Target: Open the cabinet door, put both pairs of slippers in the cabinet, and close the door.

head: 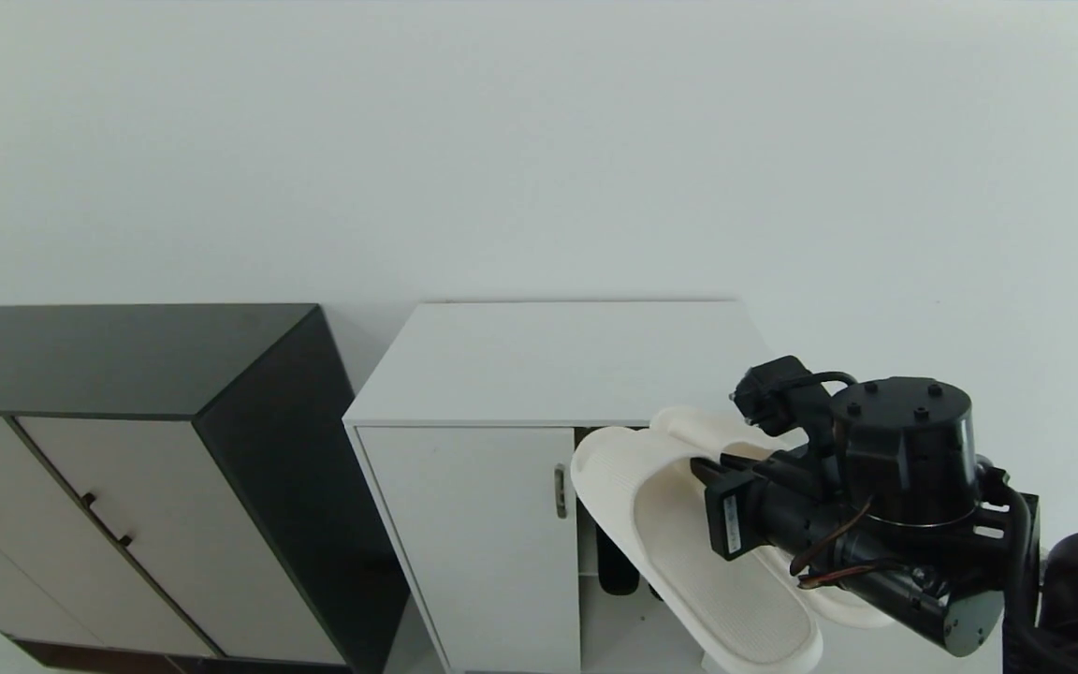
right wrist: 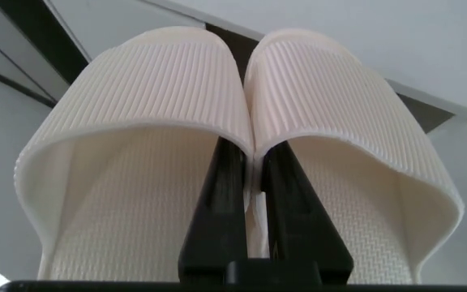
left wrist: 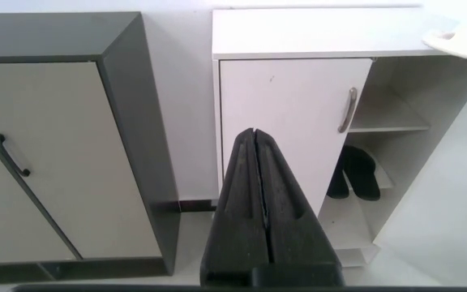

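**White pair held at the open half, toes toward the cabinet**

Leftmost, the left gripper [left wrist: 254, 142] is empty, its jaws pressed together, and it faces the cabinets from well back. Ahead of it on the left stands the dark cabinet [head: 127, 374], which plays no part in the task. Next to it is the white cabinet [head: 558, 365]. Its left door [head: 464, 534] is shut, with the handle [head: 560, 490] at that door's inner edge. The right half is open. A shelf [left wrist: 387, 122] crosses the opening, and the black pair [left wrist: 357, 172] sits in the compartment below it.

Right of the handle, the white pair [head: 689, 543] hangs in front of the opening in the right gripper [right wrist: 254, 174]. One finger lies inside each slipper, and the jaws pinch the two adjoining side walls together. The pair's long axis runs with the fingers: toes lead toward the cabinet and heels trail back along the arm. In the head view the toes overlap the cabinet's top front edge.

So the opening lies straight ahead of the toes but apparently lower. The next move probably needs a dip before the push in, so the toes pass under the top panel. The right arm is clearly the nearer.
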You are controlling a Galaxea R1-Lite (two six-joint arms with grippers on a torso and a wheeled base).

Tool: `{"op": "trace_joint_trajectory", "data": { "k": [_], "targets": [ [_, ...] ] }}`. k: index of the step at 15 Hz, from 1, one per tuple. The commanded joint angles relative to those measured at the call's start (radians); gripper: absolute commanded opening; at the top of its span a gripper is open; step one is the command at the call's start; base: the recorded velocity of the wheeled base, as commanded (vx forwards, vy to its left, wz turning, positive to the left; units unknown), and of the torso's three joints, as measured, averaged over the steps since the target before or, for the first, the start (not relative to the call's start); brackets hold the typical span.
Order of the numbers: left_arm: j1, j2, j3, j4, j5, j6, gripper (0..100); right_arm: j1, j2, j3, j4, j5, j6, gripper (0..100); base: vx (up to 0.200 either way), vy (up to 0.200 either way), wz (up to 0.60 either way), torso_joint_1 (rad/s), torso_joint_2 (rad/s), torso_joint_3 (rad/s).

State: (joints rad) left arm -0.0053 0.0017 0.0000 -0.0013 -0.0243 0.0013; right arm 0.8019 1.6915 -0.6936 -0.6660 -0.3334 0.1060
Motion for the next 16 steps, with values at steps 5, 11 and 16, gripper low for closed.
{"op": "trace_joint_trajectory", "data": {
  "k": [5, 11, 16],
  "targets": [
    [0.001, 0.001, 0.000, 0.000, 0.000, 0.000, 0, 0.000, -0.004, 0.017, -0.001, 0.001, -0.028, 0, 0.000, 0.000, 0.00, 0.000, 0.00, 0.000],
    [0.001, 0.001, 0.000, 0.000, 0.000, 0.000, 0, 0.003, -0.012, 0.020, -0.001, 0.001, -0.029, 0, 0.000, 0.000, 0.00, -0.154, 0.35, 0.193],
    [-0.001, 0.001, 0.000, 0.000, 0.000, 0.000, 0, 0.037, -0.050, 0.040, 0.002, 0.002, -0.029, 0, 0.000, 0.000, 0.00, -0.227, 0.54, 0.308]
  ]
}}
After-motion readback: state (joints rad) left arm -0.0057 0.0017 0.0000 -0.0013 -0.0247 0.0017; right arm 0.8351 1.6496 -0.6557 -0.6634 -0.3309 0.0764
